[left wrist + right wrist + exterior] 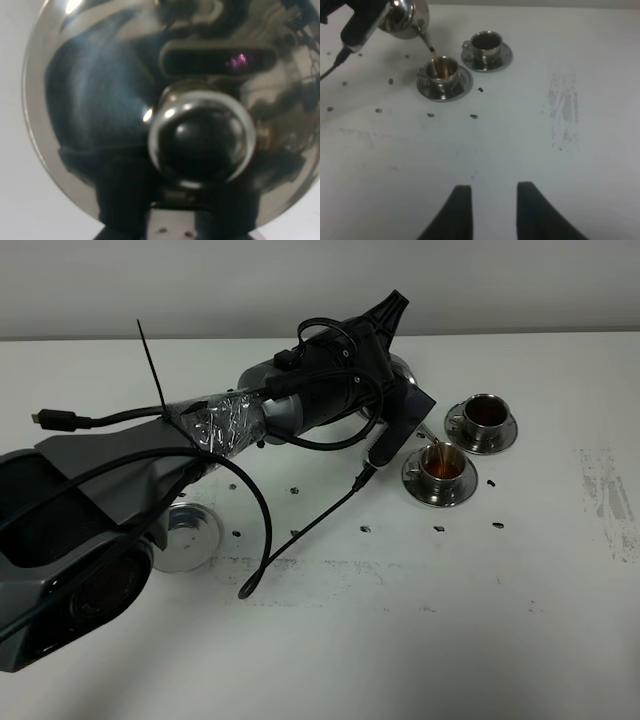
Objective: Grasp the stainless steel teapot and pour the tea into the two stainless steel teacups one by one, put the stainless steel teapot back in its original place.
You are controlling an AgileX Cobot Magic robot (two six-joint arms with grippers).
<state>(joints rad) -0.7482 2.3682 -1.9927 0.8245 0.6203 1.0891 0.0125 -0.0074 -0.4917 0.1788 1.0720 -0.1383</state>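
A: Nearest to you, your right fingers [490, 210] hung over the bare tabletop [520, 150]. They stood a little apart, with nothing between them.

B: And they were well apart from the work. Everything you were handling lay further out.

A: On your left side a round steel disc [195, 540] lay flat on the tabletop, partly hidden under your left arm [230, 425].

B: Past that stood the near teacup [440, 70] on its saucer [460, 85]. A thin stream of tea [433, 54] fell into it, and reddish-brown liquid showed inside.

A: You had the stainless steel teapot [402, 17] tilted in the air just beside that cup, its spout [424, 37] angled down over the rim.

B: Your left fingers [172, 220] were clamped on the pot at its handle side. From your left wrist the domed lid [100, 100] and its knob [200, 140] filled the view right in front of them.

A: Farthest out, the far teacup [486, 42] stood on its own saucer just beside the near one, with dark tea in it.
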